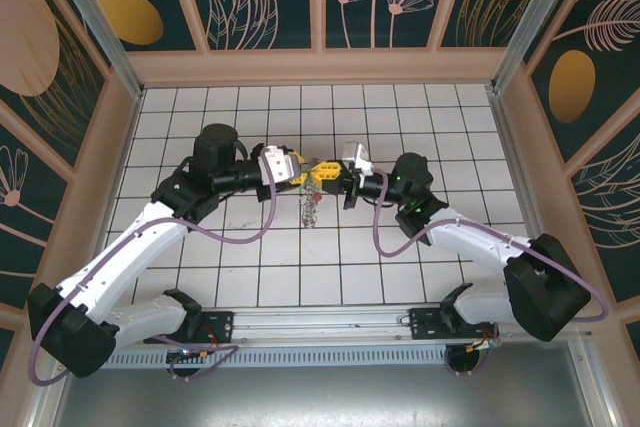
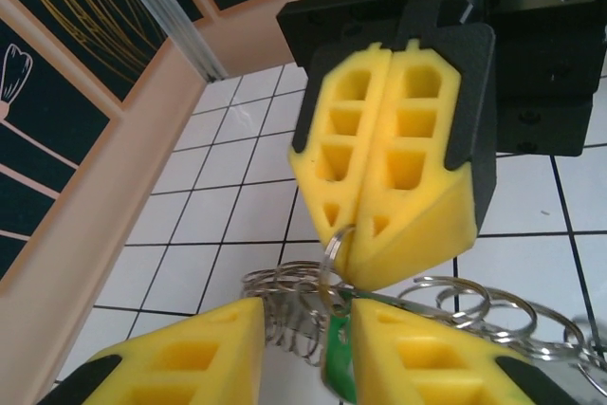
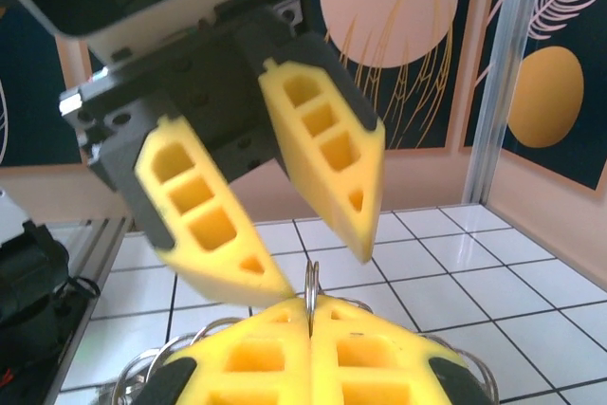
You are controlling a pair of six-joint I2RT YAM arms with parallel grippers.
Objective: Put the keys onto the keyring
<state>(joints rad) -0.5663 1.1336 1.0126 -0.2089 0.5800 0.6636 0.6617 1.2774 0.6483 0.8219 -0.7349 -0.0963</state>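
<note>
Over the table (image 1: pixel 330 267) middle, the right gripper (image 3: pixel 311 315) pinches one loop of the keyring (image 1: pixel 312 207). The left gripper (image 2: pixel 305 315) is open, with the ring and green key (image 2: pixel 337 356) between its fingers.

"How was the light?"

"Bright and even, from overhead. The white tiled table (image 1: pixel 420 247) carried hardly any shadow around the keyring (image 1: pixel 312 209)."

"Any glare?"

"Only small glints on the keyring's wire loops in the left wrist view. The yellow fingers (image 2: pixel 190 353) on either side of the keyring, closest to the lens, were soft and out of focus. The top view was sharp."
</note>
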